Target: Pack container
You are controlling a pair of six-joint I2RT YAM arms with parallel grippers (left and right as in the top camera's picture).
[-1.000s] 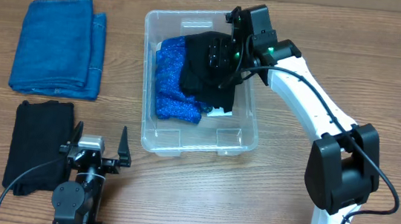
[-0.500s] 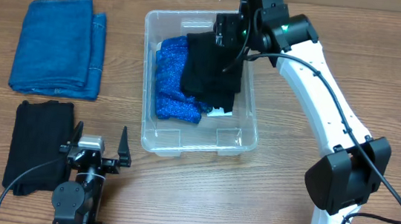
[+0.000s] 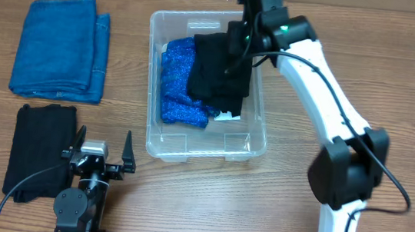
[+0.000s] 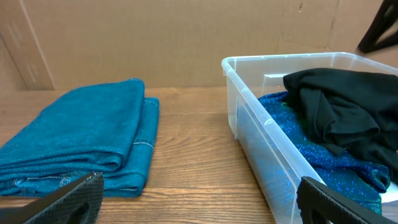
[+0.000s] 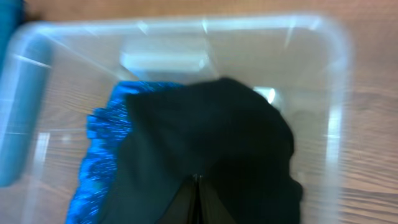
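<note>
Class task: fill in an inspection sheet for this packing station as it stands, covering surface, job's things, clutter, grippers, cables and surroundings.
Surface: wooden table, bare wood showing.
Job's things: clear rectangular plastic container holds a sparkly blue cloth with a loose black cloth partly over it. A folded blue towel and a folded black cloth lie outside on the left arm's side.
Clutter: nothing seen.
Grippers: left gripper open and empty; right gripper shut above the loose black cloth.
Cables: black cable trails from the left arm.
Surroundings: brown cardboard wall behind.
</note>
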